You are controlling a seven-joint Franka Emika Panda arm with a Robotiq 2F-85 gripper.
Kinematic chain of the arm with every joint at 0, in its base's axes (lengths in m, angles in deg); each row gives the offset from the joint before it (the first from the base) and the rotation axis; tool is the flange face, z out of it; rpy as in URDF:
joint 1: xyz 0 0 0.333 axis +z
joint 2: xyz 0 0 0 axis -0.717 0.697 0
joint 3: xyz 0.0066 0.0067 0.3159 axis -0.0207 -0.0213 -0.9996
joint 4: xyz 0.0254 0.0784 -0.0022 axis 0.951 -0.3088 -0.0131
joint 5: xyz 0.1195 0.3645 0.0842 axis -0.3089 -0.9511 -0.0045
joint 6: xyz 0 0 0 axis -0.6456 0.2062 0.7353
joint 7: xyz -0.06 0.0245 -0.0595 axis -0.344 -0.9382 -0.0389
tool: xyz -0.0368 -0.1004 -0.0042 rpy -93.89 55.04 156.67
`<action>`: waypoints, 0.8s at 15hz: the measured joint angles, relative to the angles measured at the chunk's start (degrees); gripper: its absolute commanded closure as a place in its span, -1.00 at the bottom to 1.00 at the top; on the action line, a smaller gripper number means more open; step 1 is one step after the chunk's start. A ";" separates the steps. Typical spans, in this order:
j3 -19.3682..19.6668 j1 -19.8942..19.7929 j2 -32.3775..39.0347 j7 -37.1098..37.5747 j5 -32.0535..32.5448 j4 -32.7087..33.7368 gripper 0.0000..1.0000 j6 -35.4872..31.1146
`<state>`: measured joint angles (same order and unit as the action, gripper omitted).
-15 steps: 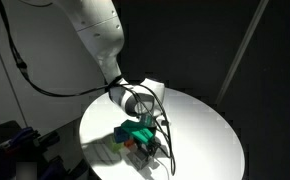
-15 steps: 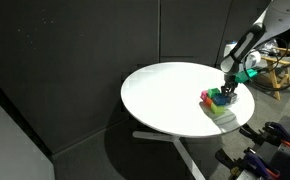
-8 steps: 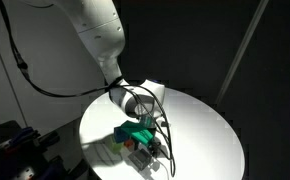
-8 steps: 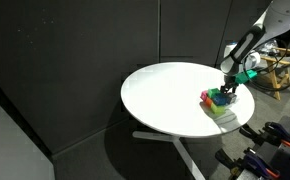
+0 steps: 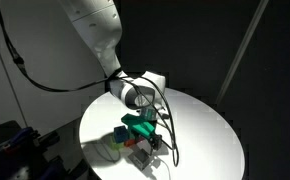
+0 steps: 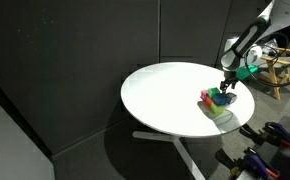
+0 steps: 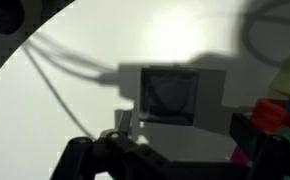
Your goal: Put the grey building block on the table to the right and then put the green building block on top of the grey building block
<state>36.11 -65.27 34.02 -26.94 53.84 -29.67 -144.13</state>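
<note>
Round white bench glows against black curtains. The arm bends down over the blocks, fingers spread apart. The grey building block sits on the bench, ungripped.

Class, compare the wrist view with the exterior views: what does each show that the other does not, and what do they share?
Only the wrist view shows the grey building block on the table from close up. Only the exterior views show the robot arm, the table's full round outline and the dark curtains. Both show the white table, the coloured blocks and the gripper.
</note>
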 measured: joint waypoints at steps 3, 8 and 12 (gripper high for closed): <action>-0.04 0.09 -2.53 -0.41 0.00 -0.71 -1.00 2.54; 0.05 1.22 -5.81 0.23 0.00 -1.48 -1.00 5.74; 0.78 3.86 -8.13 5.25 0.00 -3.01 -1.00 5.76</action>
<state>36.89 -61.40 25.88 -21.68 53.84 -32.68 -138.37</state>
